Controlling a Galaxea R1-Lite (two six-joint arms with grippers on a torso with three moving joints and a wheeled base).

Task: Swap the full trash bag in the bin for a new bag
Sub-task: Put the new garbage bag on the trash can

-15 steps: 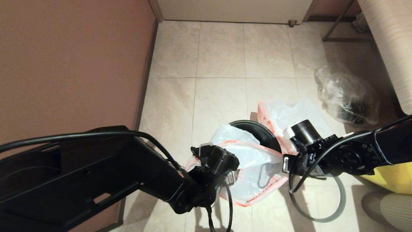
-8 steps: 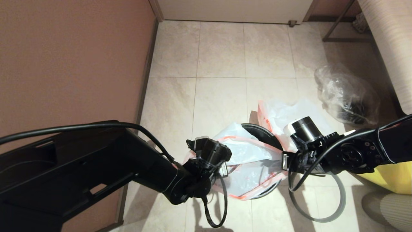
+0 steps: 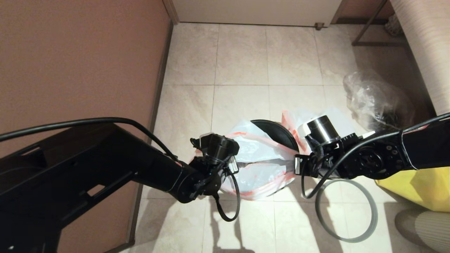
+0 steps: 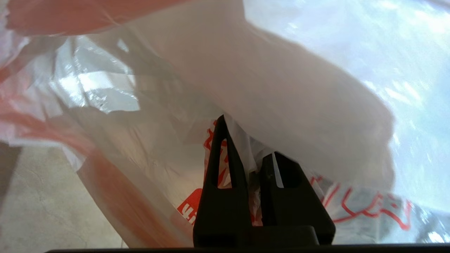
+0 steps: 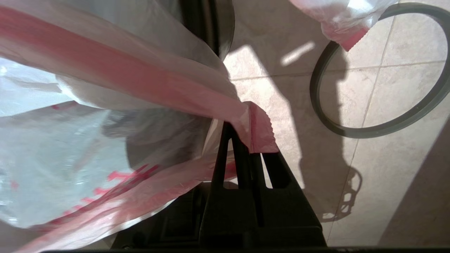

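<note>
The new bag (image 3: pixel 260 165), thin white film with an orange-pink edge and red print, hangs stretched between my two grippers over the black bin (image 3: pixel 277 131). My left gripper (image 3: pixel 231 168) is shut on the bag's film (image 4: pixel 281 88) at its left side, with plastic bunched between the fingers (image 4: pixel 225 165). On the right side, my right gripper (image 3: pixel 298 165) is shut on the orange-pink edge (image 5: pixel 258 133). The full trash bag (image 3: pixel 291 121) lies on the floor behind the right wrist, mostly hidden by it.
The grey rim ring (image 3: pixel 346 211) lies flat on the tiles to the bin's right, in front of a yellow sack (image 3: pixel 418 186). A clear bag with dark contents (image 3: pixel 378 102) sits farther back on the right. A brown wall (image 3: pixel 81 70) runs along the left.
The left gripper has shut on the new bag. Both grippers have moved farther out and to the left with it, pulling the bag's mouth across the bin.
</note>
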